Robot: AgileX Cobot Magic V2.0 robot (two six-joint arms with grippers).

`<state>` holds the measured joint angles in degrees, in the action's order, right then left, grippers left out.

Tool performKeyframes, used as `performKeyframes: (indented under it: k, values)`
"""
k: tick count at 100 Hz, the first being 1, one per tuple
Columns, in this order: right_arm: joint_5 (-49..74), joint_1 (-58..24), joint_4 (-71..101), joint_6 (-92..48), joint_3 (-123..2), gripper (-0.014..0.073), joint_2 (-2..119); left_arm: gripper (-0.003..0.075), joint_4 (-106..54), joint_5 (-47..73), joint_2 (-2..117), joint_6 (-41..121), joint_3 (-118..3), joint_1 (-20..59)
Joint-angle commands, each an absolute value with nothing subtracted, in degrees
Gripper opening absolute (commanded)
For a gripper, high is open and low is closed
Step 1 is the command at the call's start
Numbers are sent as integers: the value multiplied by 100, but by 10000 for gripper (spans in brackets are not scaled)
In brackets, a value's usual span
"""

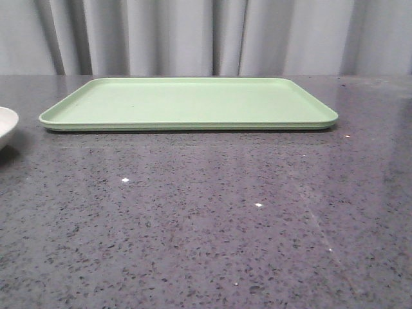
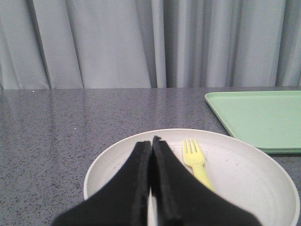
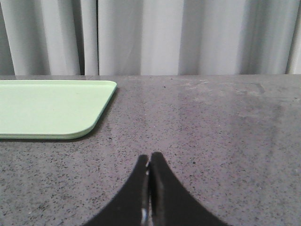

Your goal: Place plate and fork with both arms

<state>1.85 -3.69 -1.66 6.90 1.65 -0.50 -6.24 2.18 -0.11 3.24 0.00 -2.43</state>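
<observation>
Plate [image 2: 244, 179] and fork [image 2: 196, 162] wait together on the counter just off the tray's [image 1: 187, 103] left end, the fork lying inside the dish, tines toward the curtain. The left gripper [image 2: 151, 143] hovers over the plate's near rim, fingers pressed together and holding nothing (likely poised to begin). The right gripper [image 3: 149, 160], likewise closed and empty, hangs over bare counter [image 1: 206, 219] beyond the tray's right corner. Speckled grey stone runs back to a pleated grey curtain [image 1: 206, 35].
</observation>
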Motion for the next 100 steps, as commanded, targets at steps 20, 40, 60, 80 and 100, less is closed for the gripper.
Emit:
performKeyframes:
  k: [20,40,60,80,100]
  values:
    - [-304,-332,-210,685,125,-67,-198,-20,-653,-232,-204,270,71,-256]
    - [-304,-332,-210,685,125,-67,-198,-20,-653,-232,-204,270,71,-256]
    - [-304,-332,-210,685,125,-67,-198,-20,-653,-372,-204,270,71,-256]
    - [-342,-332,-210,685,125,-67,-198,-20,-653,-593,-204,270,71,-256]
    - [-631,-332,-205,685,105,-67,-198,-20,-896,-593,-194,270,-141,-256]
